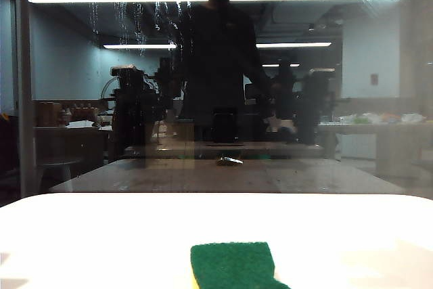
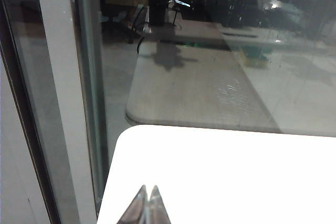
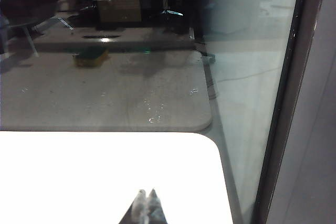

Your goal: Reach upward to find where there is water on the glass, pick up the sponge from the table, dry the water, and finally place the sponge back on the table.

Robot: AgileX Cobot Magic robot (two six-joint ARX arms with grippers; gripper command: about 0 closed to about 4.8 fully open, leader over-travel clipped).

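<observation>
None of the steps: judging from how things lie, the search, the pick-up, the drying and the return are all left to do.
Water: thin whitish streaks (image 1: 125, 11) run down the far upper left part of the pane, above and across the bright light strip; they look wet and not wiped.
Glass: the dark pane (image 1: 318, 99) stands upright behind the far edge of the table, with a grey frame upright at its left side.
Sponge: the green and yellow sponge (image 1: 235, 266) lies flat on the near middle of the table, with no gripper near it.
Table: the white table (image 1: 101, 235) is bare except for the sponge.
Left gripper: the left gripper (image 2: 148, 203) is clenched with its fingertips pressed together, holding nothing, well above the near left part of the table.
Right gripper: the right gripper (image 3: 146, 205) is also closed tight and empty, over the near right part of the table.
Next step, as I judge it: one arm must rise toward the upper left streaks to find the wet place before it takes the sponge.
</observation>
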